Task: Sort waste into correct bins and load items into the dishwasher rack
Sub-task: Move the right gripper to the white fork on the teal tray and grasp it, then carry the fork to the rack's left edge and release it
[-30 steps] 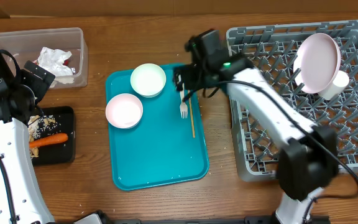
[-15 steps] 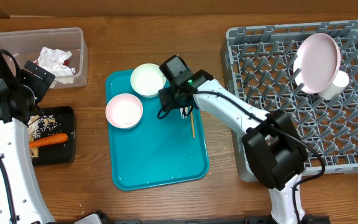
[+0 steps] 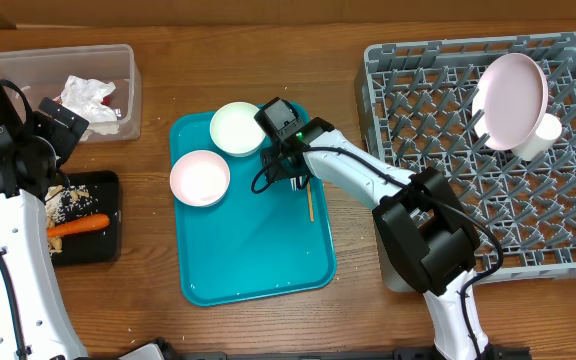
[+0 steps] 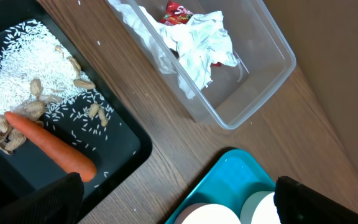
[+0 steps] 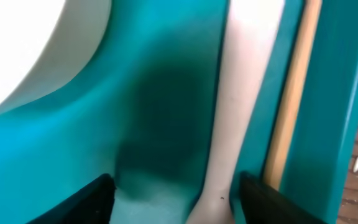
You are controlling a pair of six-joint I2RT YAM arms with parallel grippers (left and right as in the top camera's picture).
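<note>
My right claw (image 5: 176, 199) is down on the teal tray (image 3: 258, 260), jaws apart, straddling the fork (image 5: 247, 93). The handle runs up between my fingers, way closer to the right finger (image 5: 263, 199); can't tell if they touch. Nothing clamped. The chopstick (image 5: 294, 93) lies alongside the fork, just outside that finger, by the tray's rim. The white bowl (image 3: 238, 128) is right next to the claw on the other side, and the pink bowl (image 3: 199, 177) sits beyond it on the same tray.

My left claw (image 4: 179, 202) hangs wide open and empty over the tabletop (image 4: 185, 143), near the tub (image 4: 260, 81) and black tray (image 4: 123, 149). Napkins (image 4: 197, 46) and wrapper (image 4: 179, 11) are in the tub; carrot (image 4: 48, 143) and rice (image 4: 17, 81) are in the black tray. In the rack (image 3: 568, 230), the plate (image 3: 513, 88) leans tilted, with the cup (image 3: 543, 135) beside it.
</note>
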